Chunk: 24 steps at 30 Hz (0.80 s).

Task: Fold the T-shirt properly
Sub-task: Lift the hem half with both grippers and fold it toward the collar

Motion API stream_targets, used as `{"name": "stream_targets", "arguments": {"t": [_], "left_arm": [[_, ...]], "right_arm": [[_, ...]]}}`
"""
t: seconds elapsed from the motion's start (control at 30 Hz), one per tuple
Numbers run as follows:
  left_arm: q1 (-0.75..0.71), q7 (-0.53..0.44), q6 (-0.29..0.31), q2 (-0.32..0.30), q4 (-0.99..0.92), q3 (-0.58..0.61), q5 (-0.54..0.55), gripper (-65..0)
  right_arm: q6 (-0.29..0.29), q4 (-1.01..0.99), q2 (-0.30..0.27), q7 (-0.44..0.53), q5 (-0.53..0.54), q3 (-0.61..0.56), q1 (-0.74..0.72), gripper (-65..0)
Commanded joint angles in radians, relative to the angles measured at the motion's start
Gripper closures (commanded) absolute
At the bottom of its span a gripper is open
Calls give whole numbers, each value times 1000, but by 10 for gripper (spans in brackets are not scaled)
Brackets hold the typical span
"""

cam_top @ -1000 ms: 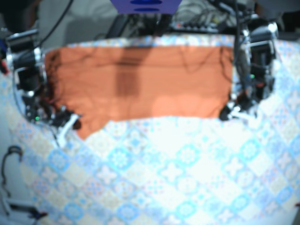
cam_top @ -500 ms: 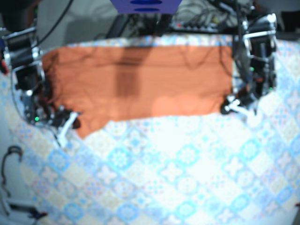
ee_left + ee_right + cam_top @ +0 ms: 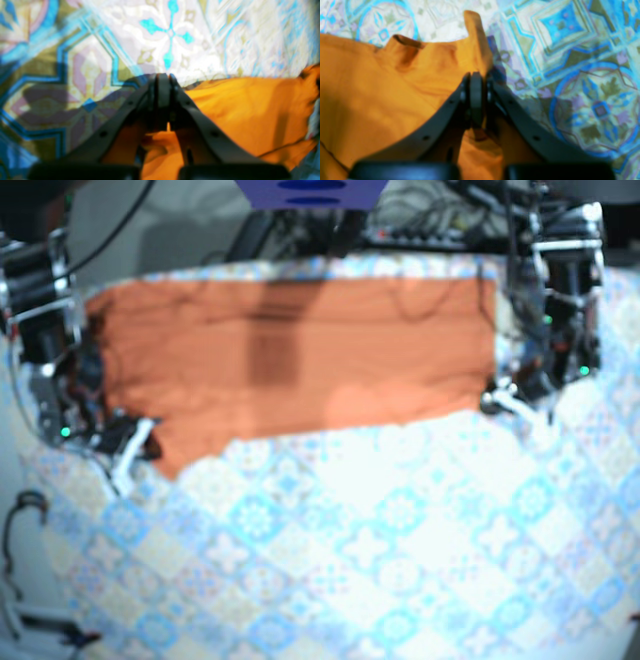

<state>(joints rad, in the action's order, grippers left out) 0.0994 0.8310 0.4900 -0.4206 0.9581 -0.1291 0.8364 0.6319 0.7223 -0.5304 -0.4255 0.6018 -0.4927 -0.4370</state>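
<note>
- I am watching the orange fabric T-shirt (image 3: 380, 350), which is lying spread flat across the far part of the blue-and-white tile-patterned tablecloth (image 3: 380, 550), its long side running across the base view.
- I am holding the left gripper (image 3: 163, 76) clenched, black jaws pressed together at the tips and pinching the shirt's edge. Orange cloth is showing in the gap behind the tips and stretching off to the right in the left wrist view.
- In the base view this gripper is sitting at the shirt's near corner on that view's right.
- I am holding the right gripper (image 3: 476, 75) clamped as well, jaws meeting on the shirt's edge. A narrow flap of orange cloth is standing up just beyond the tips, and the shirt's body is lying to the left in the right wrist view.
- In the base view this gripper is sitting at the shirt's near corner on that view's left, where the cloth is reaching lower in the picture than the rest of the hem.
</note>
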Motion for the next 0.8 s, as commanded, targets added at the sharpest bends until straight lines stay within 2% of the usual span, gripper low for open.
{"name": "stream_targets", "arguments": {"t": [0.0, 0.2, 0.4, 0.57, 0.67, 0.77], "left_arm": [[16, -11, 5, -30, 38, 15, 11, 0], [15, -11, 5, -62, 95, 69, 14, 0], [15, -9, 6, -83, 95, 72, 13, 0], [-11, -9, 8, -103, 124, 72, 13, 0], [-25, -8, 34, -128, 177, 108, 13, 0], [-33, -9, 40, -145, 226, 142, 14, 0]], "right_arm": [[4, 26, -20, 26, 11, 9, -13, -7], [4, 132, -50, 38, 13, 9, 28, -7], [4, 145, -79, 40, 13, 13, 42, -7], [9, 175, -92, 40, 13, 111, 103, -8], [10, 230, -118, 38, 11, 116, 132, -7], [10, 271, -119, 37, 11, 122, 157, -7]]}}
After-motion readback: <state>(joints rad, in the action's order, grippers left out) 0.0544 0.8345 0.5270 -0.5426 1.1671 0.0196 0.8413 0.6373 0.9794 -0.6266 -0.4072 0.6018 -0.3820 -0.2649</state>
